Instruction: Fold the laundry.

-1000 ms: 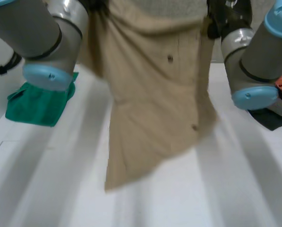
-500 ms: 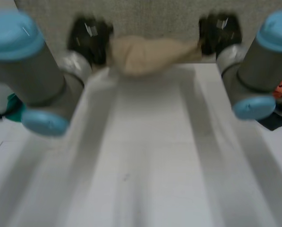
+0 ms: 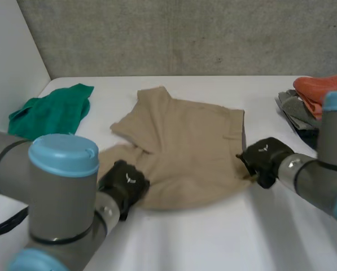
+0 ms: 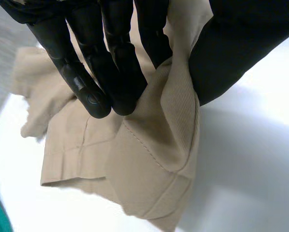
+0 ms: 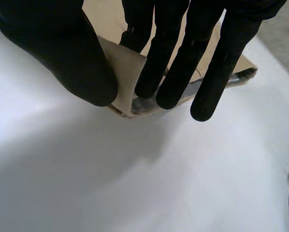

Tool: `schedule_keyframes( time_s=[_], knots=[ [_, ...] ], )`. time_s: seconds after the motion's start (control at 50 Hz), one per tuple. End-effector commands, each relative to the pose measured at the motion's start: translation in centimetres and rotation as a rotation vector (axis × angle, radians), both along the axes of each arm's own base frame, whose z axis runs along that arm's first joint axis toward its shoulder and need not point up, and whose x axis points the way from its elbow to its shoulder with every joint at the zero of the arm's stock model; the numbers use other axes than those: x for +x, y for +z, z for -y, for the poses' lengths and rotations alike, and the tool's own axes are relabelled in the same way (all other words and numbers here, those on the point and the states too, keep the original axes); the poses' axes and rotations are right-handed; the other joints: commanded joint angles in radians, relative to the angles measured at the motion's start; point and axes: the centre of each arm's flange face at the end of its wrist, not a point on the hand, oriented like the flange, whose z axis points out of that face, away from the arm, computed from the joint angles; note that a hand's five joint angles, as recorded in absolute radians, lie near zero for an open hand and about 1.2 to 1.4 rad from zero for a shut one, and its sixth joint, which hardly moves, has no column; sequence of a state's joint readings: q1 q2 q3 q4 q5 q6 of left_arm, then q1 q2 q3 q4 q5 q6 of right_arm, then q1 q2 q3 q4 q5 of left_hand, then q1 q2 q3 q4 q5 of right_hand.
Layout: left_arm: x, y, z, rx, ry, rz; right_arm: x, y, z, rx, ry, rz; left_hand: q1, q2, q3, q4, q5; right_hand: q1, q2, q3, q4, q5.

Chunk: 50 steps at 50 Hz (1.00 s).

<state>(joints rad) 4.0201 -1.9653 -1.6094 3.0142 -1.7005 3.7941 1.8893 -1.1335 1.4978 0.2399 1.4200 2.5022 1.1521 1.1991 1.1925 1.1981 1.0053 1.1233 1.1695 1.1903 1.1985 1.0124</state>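
Nearest, across the lower centre and lower right of the head view, the white table point(image 3: 213, 237) lies bare: the widest free room, in front of the cloth. The left arm point(image 3: 61, 186), light-blue cap uppermost, fills the lower left corner. The right arm point(image 3: 320, 183) comes in from the right edge, low over the table.

Just beyond, left of centre, the left hand point(image 3: 123, 185) sits at the near left edge of the beige garment point(image 3: 185, 155). In the left wrist view its fingers point(image 4: 110, 72) and thumb point(image 4: 231, 53) are closed on a raised fold of that edge. The cloth is pinched between them, and the rest drapes down to the table past the fingertips. Right of centre, the right hand point(image 3: 264, 159) is at the garment's near right corner. In the right wrist view its thumb point(image 5: 71, 58) presses a layered corner of the cloth against straight fingers point(image 5: 163, 63), clamping it just above the tabletop.

The garment lies spread and rumpled in the middle of the frame. Its near hem curves between the two hands, and bare table borders its far side too.

Farther back, a green cloth point(image 3: 49, 116) lies crumpled toward the left edge, apart from the garment. A pile of clothes point(image 3: 315, 99), orange on grey, sits at the right edge. A grey wall point(image 3: 185, 34) rises behind the table's far edge.
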Motion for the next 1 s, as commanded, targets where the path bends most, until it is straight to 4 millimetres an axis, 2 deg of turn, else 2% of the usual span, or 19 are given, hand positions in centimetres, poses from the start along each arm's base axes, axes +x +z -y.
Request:
schedule_keyframes(
  time_s=[0.02, 0.18, 0.24, 0.3, 0.36, 0.42, 0.46, 0.48, 0.54, 0.56, 0.62, 0.76, 0.78, 0.8, 0.82, 0.86, 0.88, 0.94, 1.0],
  knots=[
    [2.6, 0.8, -4.1, 0.194, -0.005, 0.108, -3.2, 1.4, -4.1, 0.162, 0.148, -0.256, 0.244, 0.197, 0.204, 0.198, 0.216, 0.273, 0.227, 0.206, 0.198, 0.209],
    [3.2, 1.4, -5.1, 0.287, -0.043, 0.123, -3.5, 1.8, -5.5, 0.208, 0.182, -0.219, 0.244, 0.197, 0.204, 0.198, 0.216, 0.273, 0.227, 0.206, 0.198, 0.209],
    [3.0, 2.3, -5.2, 0.289, -0.086, 0.145, -3.3, 2.1, -5.3, 0.199, 0.182, -0.189, 0.244, 0.197, 0.204, 0.198, 0.216, 0.273, 0.227, 0.206, 0.198, 0.209],
    [2.3, 3.3, -4.3, 0.237, -0.108, 0.138, -3.0, 2.2, -4.7, 0.182, 0.165, -0.166, 0.244, 0.197, 0.204, 0.198, 0.216, 0.273, 0.227, 0.206, 0.198, 0.209],
    [0.5, 4.9, -1.3, 0.099, -0.109, 0.065, -2.5, 2.1, -3.0, 0.145, 0.112, -0.109, 0.244, 0.197, 0.204, 0.198, 0.216, 0.273, 0.227, 0.206, 0.198, 0.209],
    [-1.7, 5.7, 4.8, -0.089, -0.068, -0.025, -2.2, 2.2, -0.1, 0.062, 0.012, -0.055, 0.244, 0.197, 0.204, 0.198, 0.216, 0.273, 0.227, 0.206, 0.198, 0.209],
    [-2.8, 6.0, 7.0, -0.160, -0.062, -0.052, -2.2, 2.3, 1.2, 0.024, -0.028, -0.039, 0.244, 0.197, 0.204, 0.198, 0.216, 0.273, 0.227, 0.206, 0.198, 0.209],
    [-4.0, 6.1, 8.9, -0.230, -0.068, -0.071, -2.2, 2.4, 2.6, -0.024, -0.072, -0.017, 0.244, 0.197, 0.204, 0.198, 0.216, 0.273, 0.227, 0.206, 0.198, 0.209],
    [-5.7, 6.2, 11.5, -0.318, -0.071, -0.104, -1.9, 2.3, 4.7, -0.101, -0.129, 0.020, 0.244, 0.197, 0.204, 0.198, 0.216, 0.273, 0.227, 0.206, 0.198, 0.209],
    [-6.6, 6.1, 13.0, -0.365, -0.068, -0.120, -1.6, 2.1, 6.3, -0.164, -0.163, 0.043, 0.244, 0.197, 0.204, 0.198, 0.216, 0.273, 0.227, 0.206, 0.198, 0.209],
    [-8.3, 5.8, 15.9, -0.442, -0.056, -0.168, -0.9, 1.6, 9.1, -0.281, -0.212, 0.081, 0.244, 0.197, 0.204, 0.198, 0.216, 0.273, 0.227, 0.206, 0.198, 0.209],
    [-10.8, 2.0, 20.2, -0.538, -0.049, -0.246, 1.7, -1.2, 13.9, -0.511, -0.234, 0.122, 0.244, 0.197, 0.204, 0.198, 0.216, 0.273, 0.227, 0.206, 0.198, 0.209],
    [-10.9, 1.6, 20.6, -0.546, -0.048, -0.256, 2.0, -1.5, 14.3, -0.533, -0.234, 0.125, 0.218, 0.171, 0.178, 0.172, 0.191, 0.226, 0.180, 0.159, 0.151, 0.162],
    [-11.0, 1.3, 20.8, -0.552, -0.050, -0.265, 2.2, -1.9, 14.7, -0.549, -0.234, 0.125, 0.131, 0.084, 0.091, 0.085, 0.103, -0.120, -0.167, -0.187, -0.195, -0.184],
    [-11.2, 0.7, 21.2, -0.562, -0.050, -0.282, 2.7, -2.5, 15.4, -0.584, -0.238, 0.136, -0.242, -0.289, -0.282, -0.288, -0.270, -0.876, -0.923, -0.944, -0.952, -0.940],
    [-11.3, 0.1, 21.4, -0.562, -0.045, -0.298, 3.1, -3.3, 15.6, -0.578, -0.241, 0.130, -0.897, -0.944, -0.937, -0.943, -0.925, -0.949, -0.995, -1.016, -1.024, -1.012],
    [-11.6, -0.2, 21.3, -0.566, -0.044, -0.319, 3.2, -3.5, 15.6, -0.574, -0.245, 0.129, -0.978, -1.025, -1.018, -1.024, -1.005, -0.949, -0.995, -1.016, -1.024, -1.012],
    [-12.2, 0.3, 20.8, -0.575, -0.043, -0.362, 2.8, -3.5, 15.2, -0.516, -0.287, 0.112, -0.978, -1.025, -1.018, -1.024, -1.005, -0.949, -0.995, -1.016, -1.024, -1.012],
    [-12.7, 1.3, 19.7, -0.564, -0.032, -0.396, 2.2, -2.0, 13.6, -0.390, -0.311, 0.140, -0.978, -1.025, -1.018, -1.024, -1.005, -0.949, -0.995, -1.016, -1.024, -1.012]
  ],
)
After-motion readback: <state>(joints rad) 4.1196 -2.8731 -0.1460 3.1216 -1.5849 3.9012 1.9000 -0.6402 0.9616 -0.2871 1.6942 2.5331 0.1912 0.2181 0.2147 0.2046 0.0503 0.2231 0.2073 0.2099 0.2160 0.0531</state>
